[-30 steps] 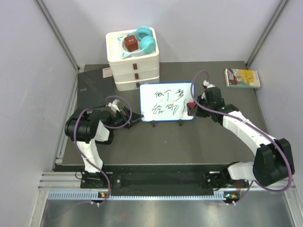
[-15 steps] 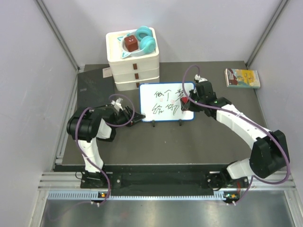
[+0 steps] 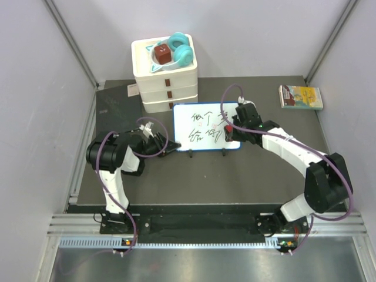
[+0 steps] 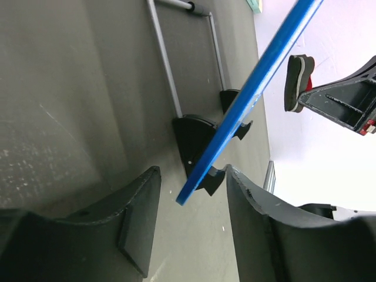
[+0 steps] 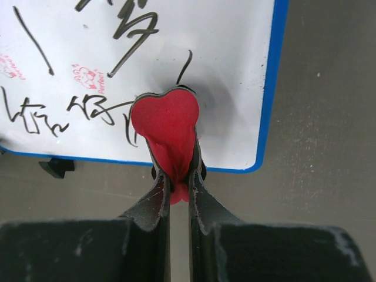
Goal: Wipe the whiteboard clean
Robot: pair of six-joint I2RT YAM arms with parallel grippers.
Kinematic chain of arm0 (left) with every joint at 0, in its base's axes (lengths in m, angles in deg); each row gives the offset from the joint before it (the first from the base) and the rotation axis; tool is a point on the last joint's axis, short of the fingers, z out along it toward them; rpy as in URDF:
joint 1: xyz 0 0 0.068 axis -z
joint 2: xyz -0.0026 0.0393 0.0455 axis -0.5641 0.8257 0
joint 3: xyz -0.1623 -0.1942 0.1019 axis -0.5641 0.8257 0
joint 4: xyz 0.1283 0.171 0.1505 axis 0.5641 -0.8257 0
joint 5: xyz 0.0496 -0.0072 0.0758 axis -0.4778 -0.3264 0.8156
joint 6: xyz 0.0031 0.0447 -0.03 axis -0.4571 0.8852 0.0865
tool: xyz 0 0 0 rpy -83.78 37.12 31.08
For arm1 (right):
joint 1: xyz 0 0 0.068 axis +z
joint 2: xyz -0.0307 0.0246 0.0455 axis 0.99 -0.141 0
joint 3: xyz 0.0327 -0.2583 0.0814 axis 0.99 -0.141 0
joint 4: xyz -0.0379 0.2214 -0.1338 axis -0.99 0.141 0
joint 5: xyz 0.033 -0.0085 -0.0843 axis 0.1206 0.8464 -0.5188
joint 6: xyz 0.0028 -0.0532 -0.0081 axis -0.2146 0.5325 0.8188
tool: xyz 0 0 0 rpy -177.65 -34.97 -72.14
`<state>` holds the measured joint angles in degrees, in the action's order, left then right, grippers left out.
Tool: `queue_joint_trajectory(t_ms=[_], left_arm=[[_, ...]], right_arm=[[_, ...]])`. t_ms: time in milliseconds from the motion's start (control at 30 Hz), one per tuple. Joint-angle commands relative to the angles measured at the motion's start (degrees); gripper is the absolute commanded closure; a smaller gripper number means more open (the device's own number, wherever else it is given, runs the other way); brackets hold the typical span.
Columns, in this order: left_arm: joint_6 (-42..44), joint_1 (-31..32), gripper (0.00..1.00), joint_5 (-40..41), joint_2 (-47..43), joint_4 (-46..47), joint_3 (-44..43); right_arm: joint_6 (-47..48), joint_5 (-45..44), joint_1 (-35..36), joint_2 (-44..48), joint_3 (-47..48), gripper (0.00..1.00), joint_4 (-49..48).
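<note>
Wiping step, I judge. Whiteboard [image 3: 207, 127] stands mid-bench, far side, full of scribbles. R fingers [image 5: 176, 185] pinch red heart eraser [image 5: 166, 129] at its right part. L fingers [image 4: 189, 176] open, astride left edge. Next: press, sweep left.

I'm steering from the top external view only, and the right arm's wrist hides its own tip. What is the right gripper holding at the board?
Observer: The right gripper is shut on a red heart-shaped eraser, in front of the lower right part of the whiteboard. I cannot confirm contact.
Operator: Any sign of wiping there?
Observer: There is a greyish patch around the eraser, either smudge or shadow. Black strokes lie to its left and above it.
Operator: Is the left gripper clamping the board?
Observer: No. The left gripper has its jaws open, straddling the blue frame edge with a gap on each side.
</note>
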<state>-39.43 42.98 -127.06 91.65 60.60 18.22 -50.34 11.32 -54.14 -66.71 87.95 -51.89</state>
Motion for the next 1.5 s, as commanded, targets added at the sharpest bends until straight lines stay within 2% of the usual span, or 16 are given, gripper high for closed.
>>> queue_joint_trajectory(t_ms=[0,833,1067,1100,1200,1467], left_arm=[[-0.47,0.14,0.53,-1.64,1.41,7.07,-1.56],[-0.65,0.23,0.63,-1.55,2.11,9.72,-1.65],[-1.26,0.14,0.88,-2.34,2.81,10.50,-2.00],[-1.26,0.14,0.94,-2.34,2.81,10.68,-1.91],[-1.26,0.23,1.00,-2.43,2.81,10.59,-2.00],[-0.64,0.06,1.00,-1.64,2.20,8.23,-1.65]], right_arm=[[-0.58,-4.45,0.64,-0.92,0.51,1.00,-1.68],[-1.28,-10.51,0.64,-1.89,-0.90,1.00,-1.69],[-2.60,-12.01,0.55,-3.91,-1.25,1.00,-2.92],[-2.95,-12.88,0.64,-4.17,-1.77,1.00,-3.18],[-3.92,-13.33,0.64,-3.91,-3.53,1.00,-5.11],[-4.27,-12.89,0.64,-3.64,-3.80,1.00,-6.78]])
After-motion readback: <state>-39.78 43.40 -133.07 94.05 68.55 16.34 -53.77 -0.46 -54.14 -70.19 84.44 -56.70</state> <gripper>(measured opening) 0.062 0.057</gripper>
